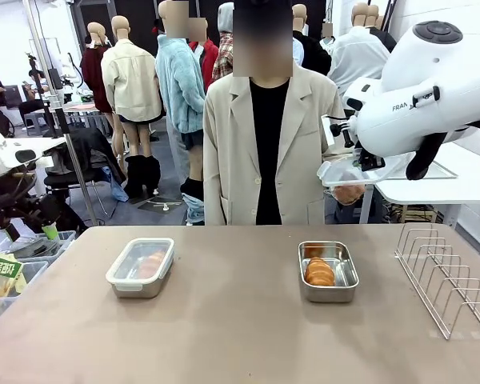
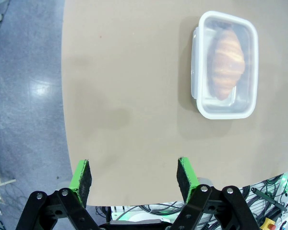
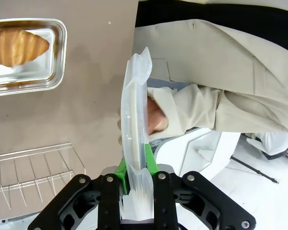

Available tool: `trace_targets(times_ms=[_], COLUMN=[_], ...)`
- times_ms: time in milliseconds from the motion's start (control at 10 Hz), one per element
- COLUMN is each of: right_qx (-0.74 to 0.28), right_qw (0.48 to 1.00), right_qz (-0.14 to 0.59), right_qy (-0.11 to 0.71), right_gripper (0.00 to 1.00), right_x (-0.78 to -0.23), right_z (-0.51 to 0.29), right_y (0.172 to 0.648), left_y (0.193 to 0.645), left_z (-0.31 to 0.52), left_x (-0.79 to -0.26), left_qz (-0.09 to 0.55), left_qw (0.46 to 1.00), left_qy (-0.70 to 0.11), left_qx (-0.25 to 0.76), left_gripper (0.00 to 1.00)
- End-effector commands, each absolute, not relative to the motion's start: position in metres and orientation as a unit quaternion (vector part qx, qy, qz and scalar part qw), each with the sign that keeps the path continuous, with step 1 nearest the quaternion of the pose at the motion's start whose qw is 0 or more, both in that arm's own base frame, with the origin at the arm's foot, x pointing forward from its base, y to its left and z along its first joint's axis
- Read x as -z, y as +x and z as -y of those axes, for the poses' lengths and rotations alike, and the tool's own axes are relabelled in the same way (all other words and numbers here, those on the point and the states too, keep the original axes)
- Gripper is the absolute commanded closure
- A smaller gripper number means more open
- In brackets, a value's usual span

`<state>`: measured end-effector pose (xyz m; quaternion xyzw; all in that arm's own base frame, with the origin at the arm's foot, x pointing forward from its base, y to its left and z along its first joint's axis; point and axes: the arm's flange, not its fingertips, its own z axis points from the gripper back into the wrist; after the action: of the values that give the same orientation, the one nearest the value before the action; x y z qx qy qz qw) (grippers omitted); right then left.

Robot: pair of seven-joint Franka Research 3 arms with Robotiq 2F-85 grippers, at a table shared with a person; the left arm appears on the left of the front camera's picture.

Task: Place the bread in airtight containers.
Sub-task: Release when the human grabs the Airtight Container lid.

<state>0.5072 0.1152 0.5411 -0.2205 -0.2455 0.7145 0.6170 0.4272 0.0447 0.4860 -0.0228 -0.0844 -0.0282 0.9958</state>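
Observation:
Two steel airtight containers sit on the table. The left one (image 1: 141, 266) wears its clear lid with a bread roll inside (image 2: 226, 62). The right one (image 1: 328, 271) stands uncovered and holds a bread roll (image 1: 319, 272). High above the table's far right edge, my right gripper (image 3: 136, 167) is shut on a clear white-rimmed lid (image 3: 134, 110), seen edge-on. A person's hand (image 3: 156, 117) touches that lid from the far side. My left gripper (image 2: 134, 175) hangs open by the table's left end, apart from the lidded container (image 2: 224, 64).
A wire rack (image 1: 448, 280) stands at the table's right end, beside the uncovered container (image 3: 26, 57). The person (image 1: 264, 144) stands at the far side, behind the middle. Bins with packets (image 1: 8, 276) sit off the table's left end.

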Motion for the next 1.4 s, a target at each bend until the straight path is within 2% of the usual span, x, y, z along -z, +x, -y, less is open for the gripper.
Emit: trace_targets(times_ms=[0,300,400,700,800,900,1300], right_qx=[-0.721,-0.719,-0.717,-0.747,-0.744,-0.743,-0.749], right_qw=[0.614,0.621,0.626,0.628,0.643,0.654,0.652], right_qz=[0.243,0.233,0.228,0.171,0.148,0.120,0.093], right_qy=[-0.209,-0.209,-0.205,-0.135,-0.109,-0.076,0.076], right_gripper=[1.00,1.00,0.91,0.33,0.14,0.00,0.00], right_x=[-0.543,-0.545,-0.546,-0.573,-0.583,-0.590,-0.594], right_z=[-0.111,-0.114,-0.113,-0.081,-0.064,-0.049,0.008], right_y=[0.507,0.508,0.507,0.486,0.480,0.475,0.480], left_y=[0.428,0.428,0.428,0.428,0.428,0.428,0.428], left_z=[-0.045,-0.045,-0.045,-0.045,-0.045,-0.045,-0.045], left_x=[-0.486,-0.486,-0.486,-0.486,-0.486,-0.486,-0.486], left_qz=[0.088,0.088,0.088,0.088,0.088,0.088,0.088], left_qw=[0.996,0.996,0.996,0.996,0.996,0.996,0.996], left_qy=[-0.023,-0.023,-0.023,-0.023,-0.023,-0.023,-0.023], left_qx=[0.022,0.022,0.022,0.022,0.022,0.022,0.022], left_gripper=[0.08,0.08,0.08,0.08,0.08,0.08,0.08])
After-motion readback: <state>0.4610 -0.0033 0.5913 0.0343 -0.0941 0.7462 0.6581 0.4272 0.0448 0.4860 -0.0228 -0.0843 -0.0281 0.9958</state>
